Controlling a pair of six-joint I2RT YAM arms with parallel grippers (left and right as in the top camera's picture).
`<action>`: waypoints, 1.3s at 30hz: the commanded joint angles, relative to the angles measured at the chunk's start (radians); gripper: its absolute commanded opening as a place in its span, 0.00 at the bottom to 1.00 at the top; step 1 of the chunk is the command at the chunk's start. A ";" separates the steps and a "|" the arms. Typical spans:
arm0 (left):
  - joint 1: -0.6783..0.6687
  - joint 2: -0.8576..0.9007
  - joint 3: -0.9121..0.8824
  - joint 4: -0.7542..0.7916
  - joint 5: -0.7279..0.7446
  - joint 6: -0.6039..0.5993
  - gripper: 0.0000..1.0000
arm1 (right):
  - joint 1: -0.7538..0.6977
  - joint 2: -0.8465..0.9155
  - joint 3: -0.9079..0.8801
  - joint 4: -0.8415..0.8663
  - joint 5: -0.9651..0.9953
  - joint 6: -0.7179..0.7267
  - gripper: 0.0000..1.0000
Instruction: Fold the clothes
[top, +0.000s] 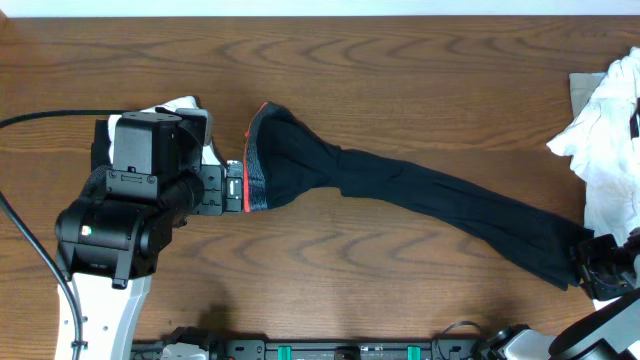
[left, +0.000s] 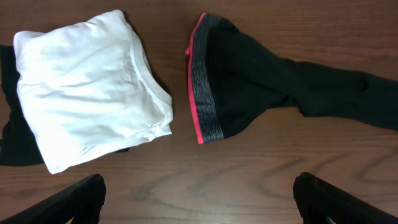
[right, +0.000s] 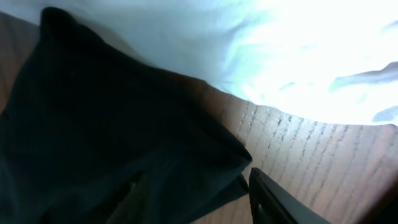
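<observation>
Across the wooden surface (top: 400, 70) the black trousers (top: 420, 195) lie stretched on a slant. Their waistband (top: 255, 165) is at the left and the leg end is low at the right. The left end effector (left: 199, 199) sits just short of the waistband with its fingers (left: 81, 199) spread wide, holding nothing. The right end effector (top: 590, 262) is at the leg end. Dark cloth lies against one finger there, but I cannot tell whether it is gripped. The trousers are soft, matt and creased, and the ribbed grey waistband has a red edge. A folded white garment (left: 87, 93), smooth and roughly square, lies beside the waistband, on top of another black cloth (left: 12, 143). A crumpled white heap (top: 610, 120) sits at the far right.
</observation>
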 joint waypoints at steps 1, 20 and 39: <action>-0.003 -0.005 0.010 -0.003 0.003 0.005 0.98 | -0.006 -0.010 -0.028 0.030 0.015 0.028 0.50; -0.003 -0.008 0.010 -0.008 0.003 0.005 0.98 | -0.006 -0.008 -0.072 0.124 0.031 0.040 0.01; -0.003 -0.008 0.010 -0.007 0.003 -0.005 0.98 | -0.006 -0.087 0.105 -0.027 -0.155 -0.092 0.36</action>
